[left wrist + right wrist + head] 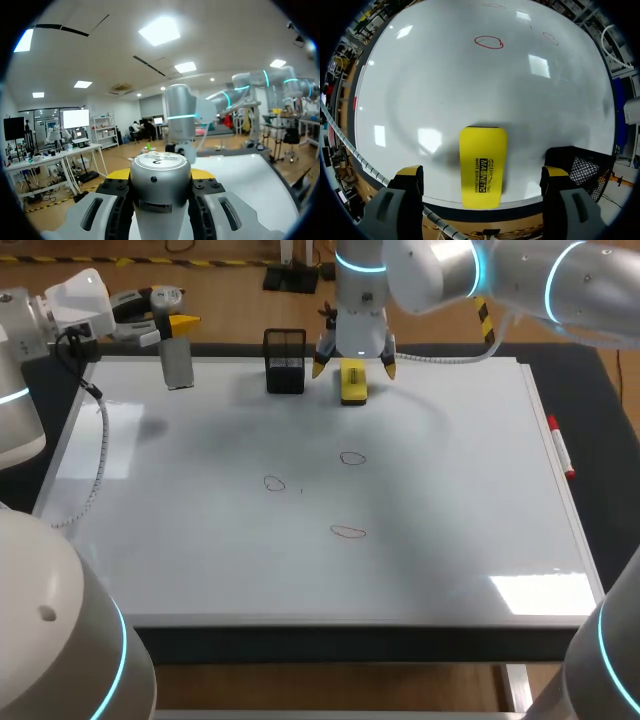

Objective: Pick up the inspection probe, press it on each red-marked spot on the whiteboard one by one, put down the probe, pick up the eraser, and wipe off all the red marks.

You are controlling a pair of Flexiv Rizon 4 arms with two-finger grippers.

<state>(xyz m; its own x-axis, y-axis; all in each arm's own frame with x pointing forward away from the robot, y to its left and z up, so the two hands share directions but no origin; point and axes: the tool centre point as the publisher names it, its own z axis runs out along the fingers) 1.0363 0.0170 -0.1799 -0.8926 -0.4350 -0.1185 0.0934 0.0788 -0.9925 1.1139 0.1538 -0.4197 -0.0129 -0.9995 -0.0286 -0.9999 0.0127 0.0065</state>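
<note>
Whiteboard (200, 560): flat on table, glossy, takes up most of it. Risk: a hard wipe may shift the board, prob. minor. Left gripper (160, 174): clamped on the probe's silver barrel from 2 sides, near the board's far-left corner. Risk: if it lets go w/ the tip off the surface, the probe likely topples & rolls. Right gripper (481, 171): fingers spread wide, nothing held, straddling the eraser w/ a gap each side. Risk: an uneven close could push the eraser sideways instead of pinching it. Mesh holder (285, 362): black, upright at far edge, just beside the eraser & close to one right-gripper finger. Risk: that finger may clip or tip it on the way down. Probe (177, 362): upright in left gripper, well apart from the marks; cannot tell if its tip touches the board. Risk: task wants it put down before the eraser goes up, so the order may slip. Eraser (353, 382): yellow, lying flat at far edge, between the open right fingers, not yet gripped. Risk: smooth sides, could slip or tilt mid-wipe. Marker (560, 448): red, on the board's right rim, away from the work. Red marks (352, 458) (274, 483) (347, 532): 3 thin loops mid-board, unwiped, spaced apart. Risk: one narrow pass prob. misses a loop or leaves a smear.
</note>
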